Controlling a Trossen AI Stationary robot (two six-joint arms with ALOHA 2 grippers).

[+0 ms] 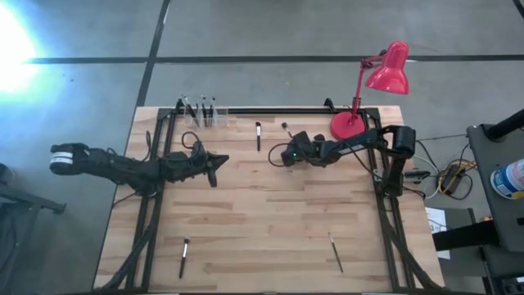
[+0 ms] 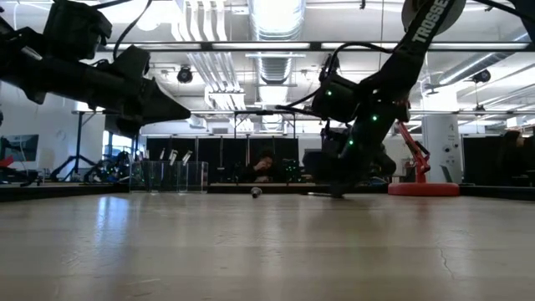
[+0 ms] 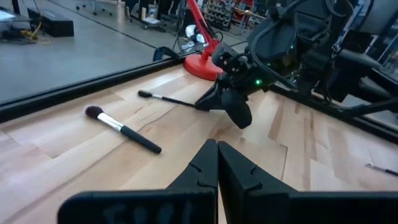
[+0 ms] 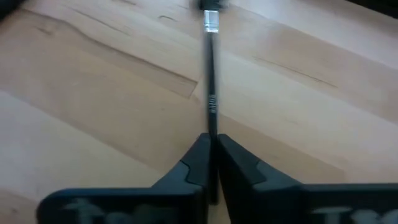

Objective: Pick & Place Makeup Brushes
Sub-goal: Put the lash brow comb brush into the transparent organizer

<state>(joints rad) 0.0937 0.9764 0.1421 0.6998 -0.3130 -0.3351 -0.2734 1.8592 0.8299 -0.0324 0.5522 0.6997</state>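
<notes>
My right gripper (image 1: 287, 153) (image 4: 211, 142) is low over the far middle of the table, shut on a thin dark brush (image 3: 168, 99) with a silvery ferrule (image 4: 211, 22). A thicker brush (image 1: 258, 135) (image 3: 122, 128) lies flat just left of it. Two more brushes lie near the front edge, one on the left (image 1: 184, 256) and one on the right (image 1: 336, 251). A clear holder (image 1: 202, 114) at the far edge holds several brushes upright. My left gripper (image 1: 215, 169) (image 3: 217, 148) is shut on nothing and hangs above the table (image 2: 177, 109), left of centre. My right gripper pinches the thin brush by its handle (image 4: 211, 118), near the end away from the bristles, between its two fingers. The fingers lie along the brush and slant down toward the table. The brush points ahead toward the far edge, low over the wood; whether its bristle tip (image 3: 144, 94) touches, I cannot tell.
A red desk lamp (image 1: 378, 80) stands at the far right corner, its base (image 1: 347, 125) just behind my right arm. A dark rail frame (image 1: 270, 110) borders the wooden table top. There is open wood between the two arms and the front brushes.
</notes>
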